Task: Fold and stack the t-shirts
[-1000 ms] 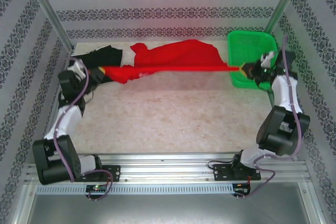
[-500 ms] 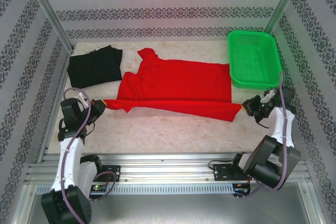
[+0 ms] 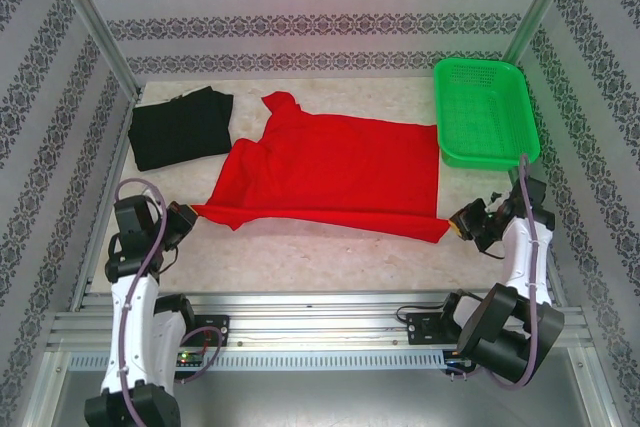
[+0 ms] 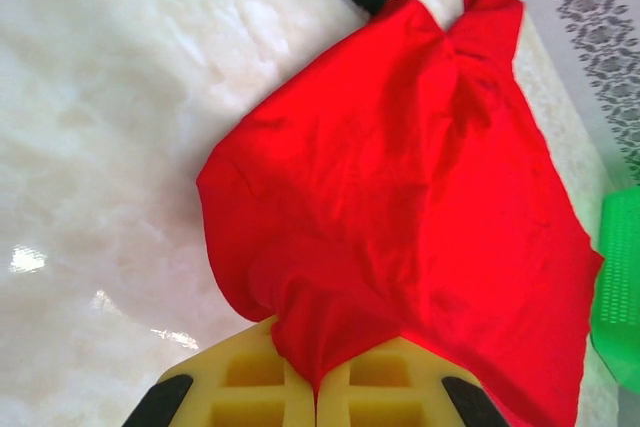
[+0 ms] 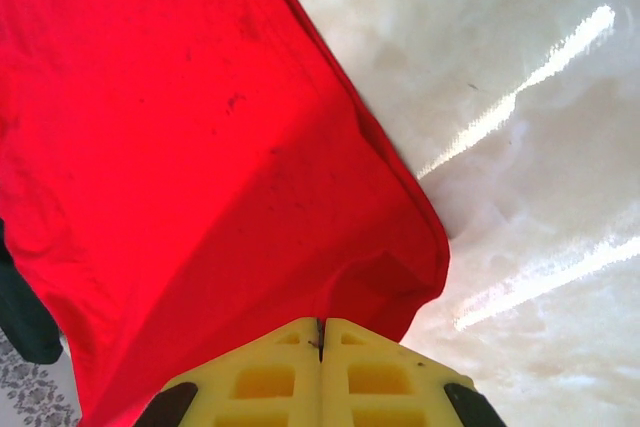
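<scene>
The red t-shirt [image 3: 335,172] lies spread across the middle of the table, plain side up, its print hidden. My left gripper [image 3: 190,213] is shut on the shirt's near left corner, the cloth [image 4: 400,207] bunching between its yellow fingers [image 4: 245,377]. At the shirt's near right corner my right gripper [image 3: 455,227] is shut on the hem [image 5: 400,267]. The black t-shirt [image 3: 180,127] rests folded at the back left, apart from both grippers.
A green mesh basket [image 3: 483,107] stands at the back right, just beyond the red shirt's right edge. Bare marble table [image 3: 330,257] runs along the front between the two arms. Patterned walls close in the sides and back.
Both grippers have pulled the red shirt toward the near edge and lowered it; from a raised, stretched band it now lies flat except for its near edge, still held up. The black shirt came fully into view as the left arm drew back.
</scene>
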